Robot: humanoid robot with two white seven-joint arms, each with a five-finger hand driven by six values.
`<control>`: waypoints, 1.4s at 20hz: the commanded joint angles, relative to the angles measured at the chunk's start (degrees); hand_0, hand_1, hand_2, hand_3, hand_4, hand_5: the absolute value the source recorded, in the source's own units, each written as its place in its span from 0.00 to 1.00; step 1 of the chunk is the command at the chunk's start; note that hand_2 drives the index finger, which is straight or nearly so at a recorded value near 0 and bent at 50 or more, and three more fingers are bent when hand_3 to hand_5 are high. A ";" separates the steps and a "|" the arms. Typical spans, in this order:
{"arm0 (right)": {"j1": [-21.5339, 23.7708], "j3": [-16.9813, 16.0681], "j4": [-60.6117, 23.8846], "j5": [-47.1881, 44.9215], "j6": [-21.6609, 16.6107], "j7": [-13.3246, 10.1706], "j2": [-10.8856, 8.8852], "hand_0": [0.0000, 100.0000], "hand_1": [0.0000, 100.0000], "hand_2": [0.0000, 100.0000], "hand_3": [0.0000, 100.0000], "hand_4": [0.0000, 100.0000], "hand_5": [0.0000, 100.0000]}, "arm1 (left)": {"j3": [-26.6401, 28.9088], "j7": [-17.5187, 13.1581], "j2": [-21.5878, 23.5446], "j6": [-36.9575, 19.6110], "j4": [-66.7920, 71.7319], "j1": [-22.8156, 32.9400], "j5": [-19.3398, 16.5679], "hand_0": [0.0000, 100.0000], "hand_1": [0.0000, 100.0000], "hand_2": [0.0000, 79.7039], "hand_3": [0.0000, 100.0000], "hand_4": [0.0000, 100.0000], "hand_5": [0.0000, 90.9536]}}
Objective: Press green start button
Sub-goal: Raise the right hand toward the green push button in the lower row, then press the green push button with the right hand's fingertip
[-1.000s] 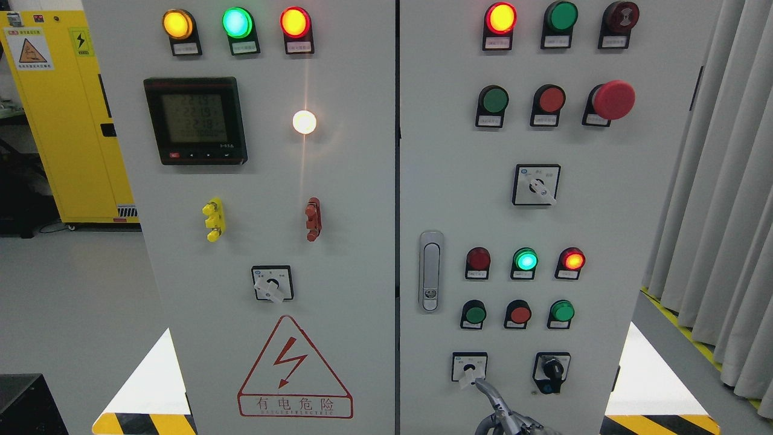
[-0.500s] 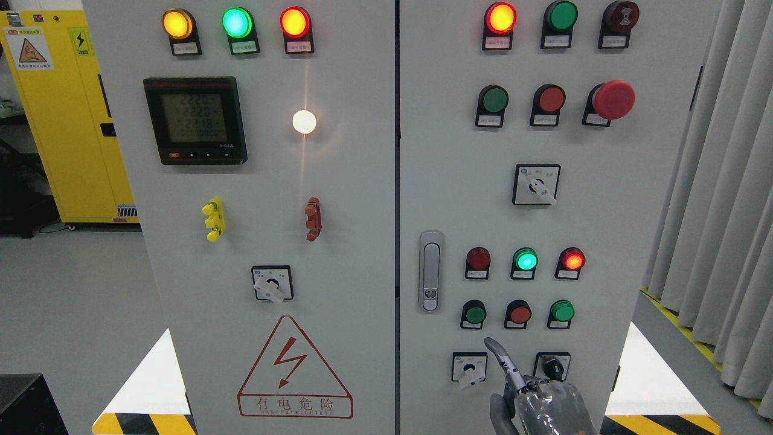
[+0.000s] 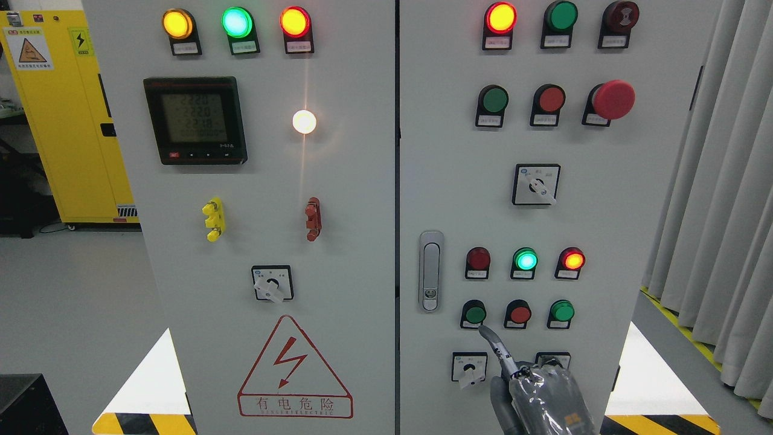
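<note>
One hand in view — the grey right hand [image 3: 534,393], wrapped in clear plastic, coming up from the bottom edge right of the middle. Its index finger is stretched out, the other fingers [image 3: 499,403] curled in, holding nothing. The fingertip sits just below the round green start button [image 3: 475,314] — touching or not, cannot tell. That button is leftmost in the lower button row on the grey right cabinet door [image 3: 604,241], beside a round red button [image 3: 520,314].

Right hand [image 3: 537,393] cut off by bottom edge; we see only one extended finger [image 3: 492,341], rest wrapped, unclear. Hand hides most of key switch [image 3: 552,359], lower right. Button labels [image 3: 473,325] too small for us to read. Meter [image 3: 195,119] digits blurred.
</note>
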 commanded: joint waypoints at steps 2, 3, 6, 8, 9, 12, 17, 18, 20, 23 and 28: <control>-1.96 0.49 3.72 0.33 0.09 0.07 -0.18 1.00 0.99 0.00 0.87 0.95 1.00 | 0.00 0.02 0.00 0.02 0.02 0.00 0.00 0.12 0.56 0.00 0.00 0.00 0.00; -2.14 0.67 4.07 0.33 0.18 0.07 -0.18 1.00 0.99 0.00 0.87 0.95 1.00 | 0.00 0.02 0.00 0.02 0.02 0.00 0.00 0.12 0.56 0.00 0.00 0.00 0.00; -2.58 0.84 4.78 0.07 0.88 0.15 -0.18 1.00 1.00 0.00 0.87 0.95 1.00 | 0.00 0.02 0.00 0.02 0.02 0.09 0.00 0.12 0.56 0.00 0.00 0.00 0.00; -2.84 0.84 5.22 -0.02 0.97 0.16 -0.18 1.00 1.00 0.00 0.87 0.95 1.00 | 0.00 0.02 0.00 0.02 0.02 0.00 0.00 0.12 0.56 0.00 0.00 0.00 0.00; -3.01 0.84 5.39 -0.11 0.97 0.42 -0.18 1.00 1.00 0.00 0.87 0.95 1.00 | 0.00 0.02 0.00 0.02 0.02 0.00 0.00 0.12 0.56 0.00 0.00 0.00 0.00; -3.54 0.84 6.18 -0.28 0.97 1.47 -0.27 1.00 1.00 0.00 0.87 0.95 1.00 | 0.00 0.02 0.00 0.02 -0.06 0.00 0.00 0.12 0.56 0.00 0.00 0.00 0.00; -4.07 0.84 7.24 -0.46 1.06 1.47 -0.27 1.00 1.00 0.00 0.87 0.95 1.00 | 0.00 0.02 0.00 0.02 0.02 0.00 0.00 0.12 0.56 0.00 0.00 0.00 0.00; -4.16 0.76 7.24 -0.46 1.06 1.47 -0.27 1.00 1.00 0.00 0.87 0.95 1.00 | 0.00 0.02 0.00 0.02 0.02 0.00 0.00 0.12 0.56 0.00 0.00 0.00 0.00; -4.59 0.76 7.24 -0.46 1.06 1.47 -0.27 1.00 1.00 0.00 0.87 0.95 1.00 | 0.00 0.02 0.00 0.02 0.02 0.09 0.00 0.12 0.56 0.00 0.00 0.00 0.00; -4.60 0.76 7.06 -0.55 1.06 1.30 -0.27 1.00 1.00 0.00 0.87 0.95 1.00 | 0.00 0.02 0.00 0.02 -0.06 0.00 0.00 0.12 0.56 0.00 0.00 0.00 0.00; -4.07 0.76 5.84 -0.63 0.97 0.60 -0.27 1.00 1.00 0.00 0.87 0.95 1.00 | 0.00 0.02 0.00 0.02 0.02 0.00 0.00 0.12 0.56 0.00 0.00 0.00 0.00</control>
